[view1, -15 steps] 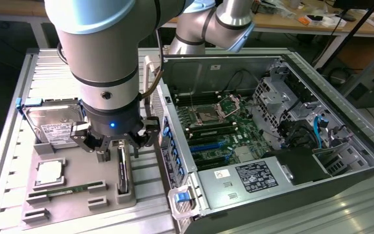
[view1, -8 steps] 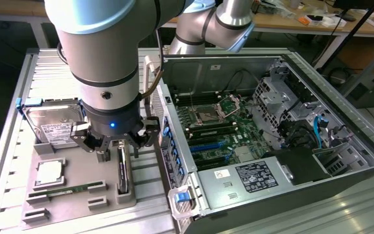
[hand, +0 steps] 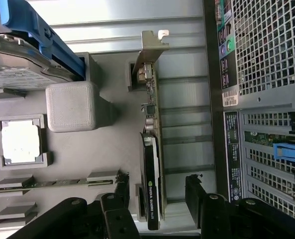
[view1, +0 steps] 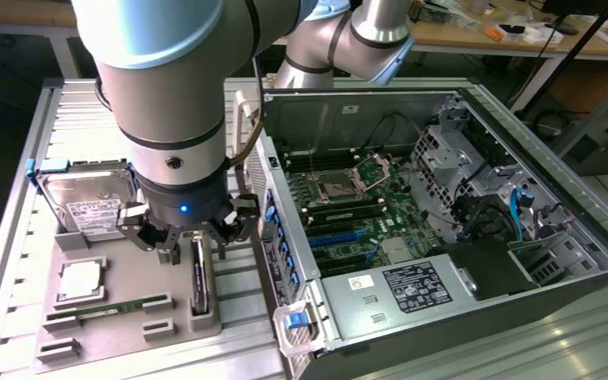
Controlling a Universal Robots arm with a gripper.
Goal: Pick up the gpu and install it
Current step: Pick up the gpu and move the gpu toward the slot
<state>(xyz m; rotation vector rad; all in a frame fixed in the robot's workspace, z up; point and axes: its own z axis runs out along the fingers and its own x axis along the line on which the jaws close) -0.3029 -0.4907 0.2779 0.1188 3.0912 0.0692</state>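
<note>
Two spread fingers [hand: 123,195] of the gripper [view1: 191,250] flank the gpu [hand: 152,199]; wrist view shows its silver bracket [hand: 149,47], exterior view the motherboard [view1: 357,214].

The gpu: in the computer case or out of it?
Out. The gpu stands on edge in the grey holder beside the case, the open tool straddling it.

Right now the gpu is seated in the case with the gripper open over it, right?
No. The gpu is not in the case: it stands on edge on the tray beside it, as the wrist view shows. The gripper is open over it, as you said.
</note>
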